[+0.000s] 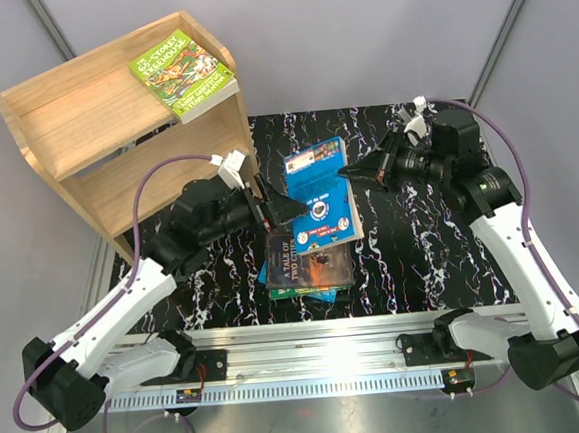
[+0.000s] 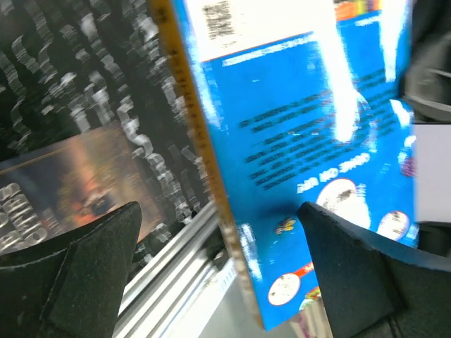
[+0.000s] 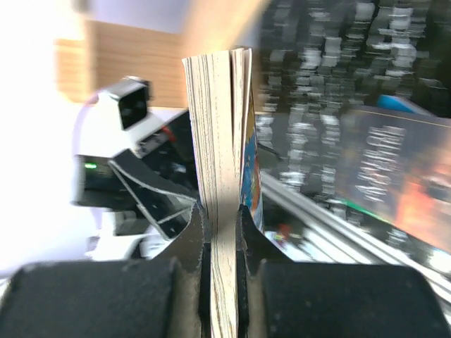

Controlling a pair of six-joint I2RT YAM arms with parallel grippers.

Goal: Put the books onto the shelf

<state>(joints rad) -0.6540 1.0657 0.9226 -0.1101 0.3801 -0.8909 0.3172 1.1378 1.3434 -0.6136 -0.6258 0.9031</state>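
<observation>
1. Shelf (image 1: pixel 82 122): one green book (image 1: pixel 183 74) lies flat at the right end of the top tier.
2. Table (image 1: pixel 423 256): a brown book (image 1: pixel 310 258) tops a small stack between the arms.
3. Top view: the blue book (image 1: pixel 319 189) is held tilted above that stack. The right wrist view shows its page edge.
4. Right claw (image 3: pixel 224 218): closed on the blue book, one finger on each cover.
5. Left claw (image 2: pixel 218 211): wide open, with a finger on each side of the blue book. Contact cannot be told.
</observation>
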